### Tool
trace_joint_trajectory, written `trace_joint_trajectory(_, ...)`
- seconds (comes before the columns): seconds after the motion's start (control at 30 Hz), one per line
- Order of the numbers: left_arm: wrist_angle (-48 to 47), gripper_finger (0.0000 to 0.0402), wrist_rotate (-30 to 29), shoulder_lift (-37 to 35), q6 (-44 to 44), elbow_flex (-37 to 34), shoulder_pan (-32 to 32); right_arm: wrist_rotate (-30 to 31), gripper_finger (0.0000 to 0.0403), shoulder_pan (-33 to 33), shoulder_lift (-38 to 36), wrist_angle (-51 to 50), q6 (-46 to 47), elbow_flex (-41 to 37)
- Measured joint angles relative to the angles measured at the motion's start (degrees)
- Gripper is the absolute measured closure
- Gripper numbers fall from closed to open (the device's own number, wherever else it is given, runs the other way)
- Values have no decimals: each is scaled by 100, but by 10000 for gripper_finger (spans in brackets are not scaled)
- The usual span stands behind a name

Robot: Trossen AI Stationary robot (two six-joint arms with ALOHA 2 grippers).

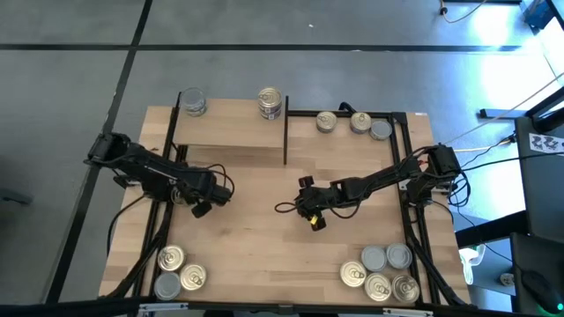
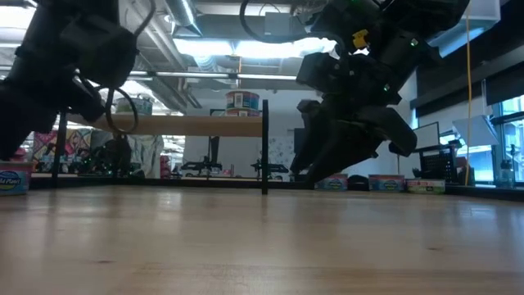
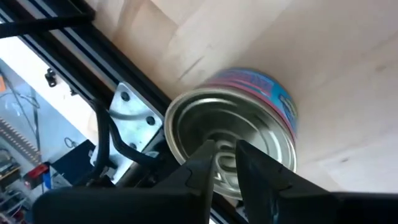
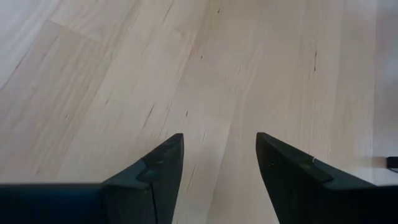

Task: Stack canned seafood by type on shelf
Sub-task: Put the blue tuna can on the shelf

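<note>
— So, how far along is it?
— Barely: two stacks stand on the shelf (image 1: 231, 132), at (image 1: 193, 103) and (image 1: 270, 101); loose tins remain at far right (image 1: 352, 122), near left (image 1: 178, 269) and near right (image 1: 382, 271).
— And the grippers?
— Left gripper (image 3: 225, 163) hangs nearly closed over a tin (image 3: 249, 121); right gripper (image 4: 219, 155) hangs spread, empty, mid-table.

floor (image 1: 264, 70): grey, dark seam lines crossing | table (image 1: 264, 255): light wood planks | ceiling (image 2: 205, 24): exposed pipes and ducts, bright strip light (image 2: 246, 47) | far wall: pale, colourful clutter at left | window (image 2: 512, 106): right edge, daylight | cables (image 1: 493, 132): trailing on floor at right
</note>
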Motion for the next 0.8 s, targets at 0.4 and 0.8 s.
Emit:
trace_joint_trajectory(0.4,417,357,-15,606,934,24,155,2,203,0,0,38,-2,0)
trace_joint_trajectory(0.8,633,357,-107,642,1227,343,74,2,203,0,0,49,-2,0)
